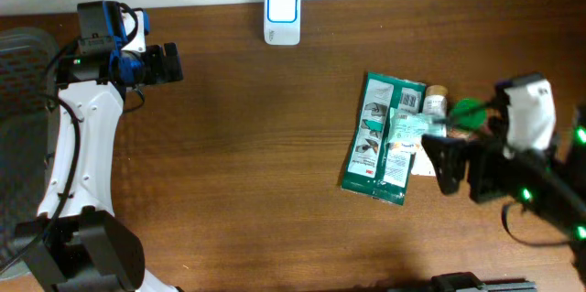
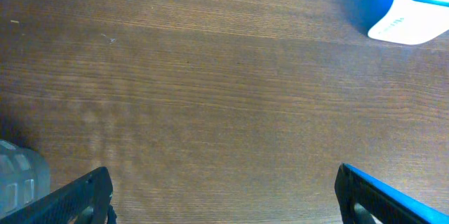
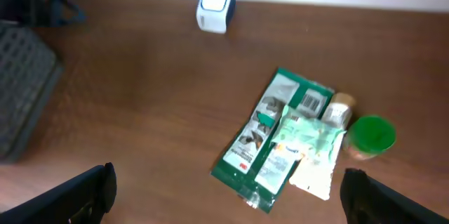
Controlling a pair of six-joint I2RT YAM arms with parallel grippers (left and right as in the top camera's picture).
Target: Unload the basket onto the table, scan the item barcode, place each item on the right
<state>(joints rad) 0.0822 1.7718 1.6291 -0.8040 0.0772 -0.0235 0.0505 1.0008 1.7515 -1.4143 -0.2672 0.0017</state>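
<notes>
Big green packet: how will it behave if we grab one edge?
Probably floppy: green packet looks like thin flat film, so it'll likely sag. Likely light. The pale pouch lying on it may slide off when lifted.

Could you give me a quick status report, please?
Open and empty: left gripper, right gripper. Green packet lying flat, pale pouch overlapping it. Nothing between it and scanner.

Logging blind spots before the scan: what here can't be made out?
Packet barcode: right wrist, too blurred to read.
Green-lidded jar: overhead, partly hidden by the right arm.
Scanner: left wrist, cut off by the frame's edge.
</notes>
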